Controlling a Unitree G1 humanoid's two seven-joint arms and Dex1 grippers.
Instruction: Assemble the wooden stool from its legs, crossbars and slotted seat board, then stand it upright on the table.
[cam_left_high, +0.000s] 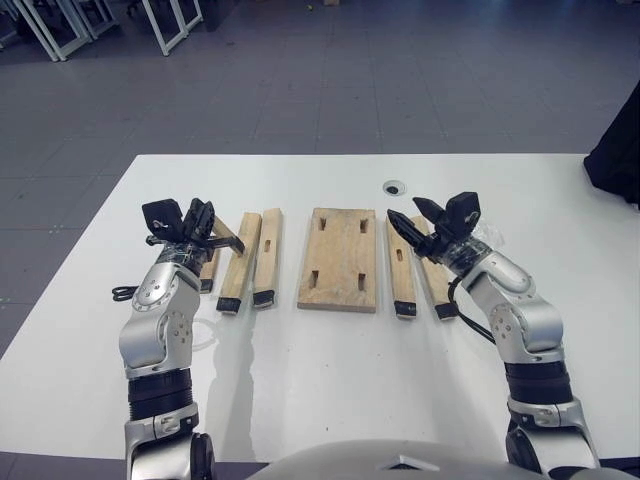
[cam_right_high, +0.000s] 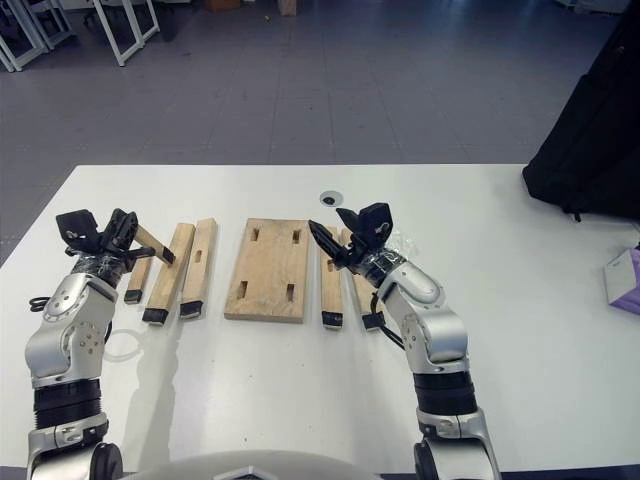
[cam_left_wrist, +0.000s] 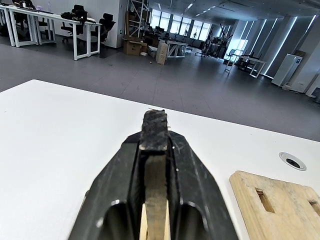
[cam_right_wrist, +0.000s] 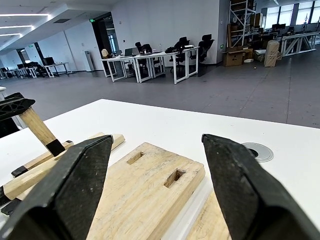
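Observation:
The slotted seat board (cam_left_high: 340, 258) lies flat mid-table. Left of it lie two long wooden legs (cam_left_high: 240, 260) side by side, with another piece (cam_left_high: 208, 272) partly hidden under my left gripper. Two more pieces (cam_left_high: 401, 268) lie to the board's right. My left gripper (cam_left_high: 205, 225) hovers over the leftmost pieces, shut on a short wooden bar with a black end (cam_left_wrist: 153, 127), lifted off the table. My right gripper (cam_left_high: 404, 208) stands open above the far ends of the right-hand pieces, nothing between its fingers (cam_right_wrist: 70, 190).
A round cable grommet (cam_left_high: 394, 187) sits in the table behind the board. A black object (cam_left_high: 125, 293) lies near the left table edge, and a clear ring (cam_right_high: 120, 345) by my left arm. A black bag (cam_right_high: 590, 130) stands off the right side.

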